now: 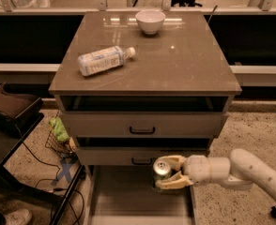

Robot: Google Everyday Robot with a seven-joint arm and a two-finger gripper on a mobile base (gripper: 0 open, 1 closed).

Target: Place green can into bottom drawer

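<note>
The green can (161,172) is upright, its silver top facing up, held between the cream fingers of my gripper (165,172). The gripper reaches in from the right on a white arm. The can hangs over the right part of the bottom drawer (114,196), which is pulled open, a wide grey tray below the two beige-fronted drawers. I cannot tell whether the can's base touches the drawer floor.
A clear plastic bottle (103,60) lies on its side on the cabinet top (175,64), with a white bowl (150,21) at the back. A dark chair (11,109), cables and a green object (59,129) are on the floor at left.
</note>
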